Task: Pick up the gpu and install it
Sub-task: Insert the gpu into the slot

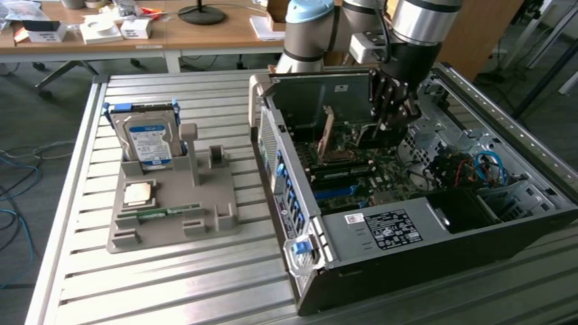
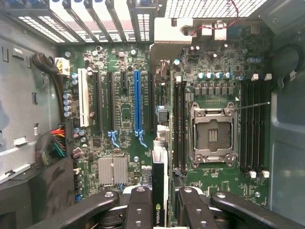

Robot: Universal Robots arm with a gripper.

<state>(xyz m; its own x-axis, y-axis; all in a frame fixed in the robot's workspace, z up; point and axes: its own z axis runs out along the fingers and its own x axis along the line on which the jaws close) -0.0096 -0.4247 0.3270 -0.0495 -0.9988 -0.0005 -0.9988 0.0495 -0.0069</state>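
**Item: gpu (image 2: 159, 164), in hand.** My gripper (image 2: 162, 194) is clenched on it. The card stands edge-on between the jaws, inside the open computer case (image 1: 434, 223) and above the motherboard (image 2: 124, 143).

**Under the jaws, counted:**
- blue slot (image 2: 137, 102): one, just to one side of the card's line
- white slot (image 2: 84, 98): one, farther out on that same side
- black slots among these: several; I cannot fix the number
- processor socket (image 2: 212, 133): one, empty, on the jaws' other side
- finned heatsink (image 2: 113, 170): one, near the jaws on the blue-slot side

**Well apart from the jaws, outside the case:**
- grey holder (image 1: 172, 203): one
- hard drive (image 1: 149, 142): one, upright in the holder

**Hazards, as I judge them:**
- The card's edge looks offset from the blue slot. Lowered like this, the contacts would meet the slot wall or bare board instead of seating.
- The grip is on a thin board. A sideways push on contact could tilt or slip it between the jaws.
- The bracket end could catch the case's rear wall if the card comes down skewed.
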